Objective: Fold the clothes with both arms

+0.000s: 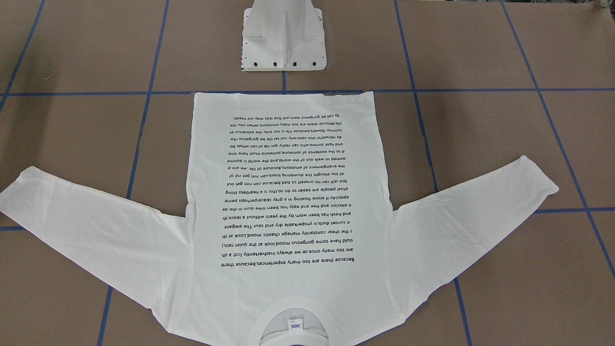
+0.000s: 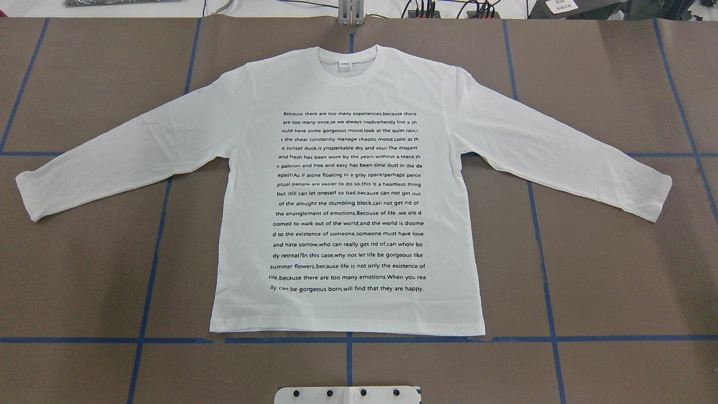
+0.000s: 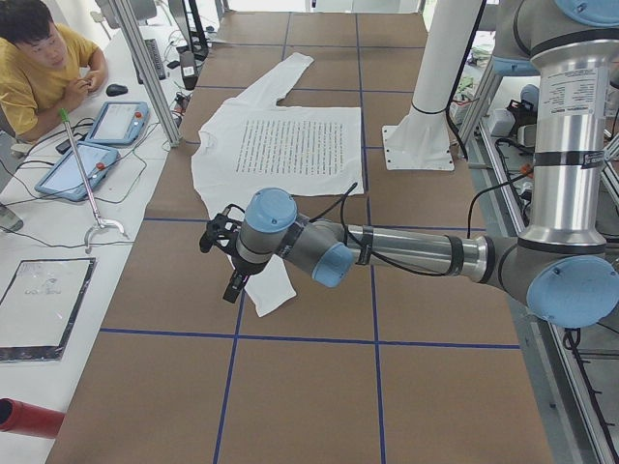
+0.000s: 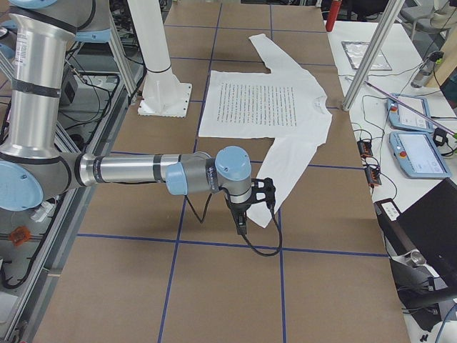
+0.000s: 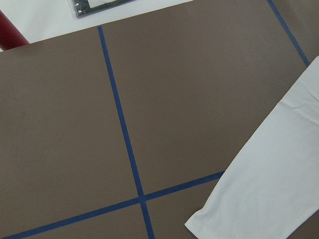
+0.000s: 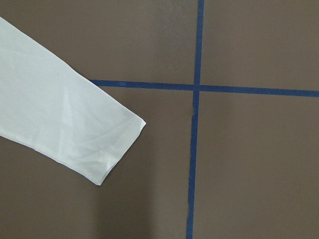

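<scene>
Left arm [image 3: 406, 251] and right arm [image 4: 136, 170] reach out over the bench [image 2: 617, 269], one near each sleeve end.
White long-sleeved T-shirt [image 2: 348, 191] lies flat mid-bench, printed side up, hem toward the white pedestal [image 1: 283, 38], sleeves spread. Left pincer [image 3: 234, 285] hangs by one cuff [image 5: 209, 224], right pincer [image 4: 241, 223] by the other cuff [image 6: 119, 149]; whether either is apart or together, I cannot tell.

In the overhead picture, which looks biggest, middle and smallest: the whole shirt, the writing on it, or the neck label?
Largest to smallest:
1. T-shirt
2. block of black text
3. collar label
</scene>
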Tool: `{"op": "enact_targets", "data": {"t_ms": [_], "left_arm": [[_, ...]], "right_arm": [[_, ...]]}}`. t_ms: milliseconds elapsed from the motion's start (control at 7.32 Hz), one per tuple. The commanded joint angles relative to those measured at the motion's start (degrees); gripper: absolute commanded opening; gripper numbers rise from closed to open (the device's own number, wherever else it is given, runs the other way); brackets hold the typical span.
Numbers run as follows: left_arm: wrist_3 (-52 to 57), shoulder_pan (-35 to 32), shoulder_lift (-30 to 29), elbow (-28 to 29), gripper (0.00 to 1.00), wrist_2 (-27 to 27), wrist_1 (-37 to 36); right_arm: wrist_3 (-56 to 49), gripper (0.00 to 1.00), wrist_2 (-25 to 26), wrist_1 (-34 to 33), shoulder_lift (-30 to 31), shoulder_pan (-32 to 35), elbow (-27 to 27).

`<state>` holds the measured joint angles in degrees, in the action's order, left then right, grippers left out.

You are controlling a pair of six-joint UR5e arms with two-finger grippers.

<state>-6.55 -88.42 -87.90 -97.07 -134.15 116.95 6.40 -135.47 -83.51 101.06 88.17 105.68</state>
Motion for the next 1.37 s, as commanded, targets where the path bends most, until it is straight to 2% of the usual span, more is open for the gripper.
{"op": "enact_targets", "data": {"t_ms": [0,546,683,956,1093,1229], "left_arm": [[-0.21,0.09,0.96,-1.35,1.00,0.03,3.25],[-0.22,0.09,2.64,-1.45,1.00,-0.32,3.55],[0.05,0.17,3.17,-1.19,1.00,-0.32,4.77],[0.05,0.26,3.17,-0.31,1.00,-0.50,7.32],[-0.30,0.26,3.87,-0.23,1.00,-2.85,8.03],[-0.48,0.18,3.96,-0.31,1.00,-3.22,8.03]], "right_arm": [[0.46,1.00,-1.36,0.28,0.02,-0.97,-0.03],[0.99,1.00,-3.04,0.45,-0.07,-2.99,-0.38],[1.16,1.00,-5.66,0.54,0.10,-3.26,-0.47],[1.34,1.00,-14.25,2.28,0.02,-3.26,-0.30],[1.25,1.00,-12.99,6.30,0.02,-4.66,-0.65],[1.51,1.00,-8.72,6.86,-0.59,-6.67,-2.56]]}}
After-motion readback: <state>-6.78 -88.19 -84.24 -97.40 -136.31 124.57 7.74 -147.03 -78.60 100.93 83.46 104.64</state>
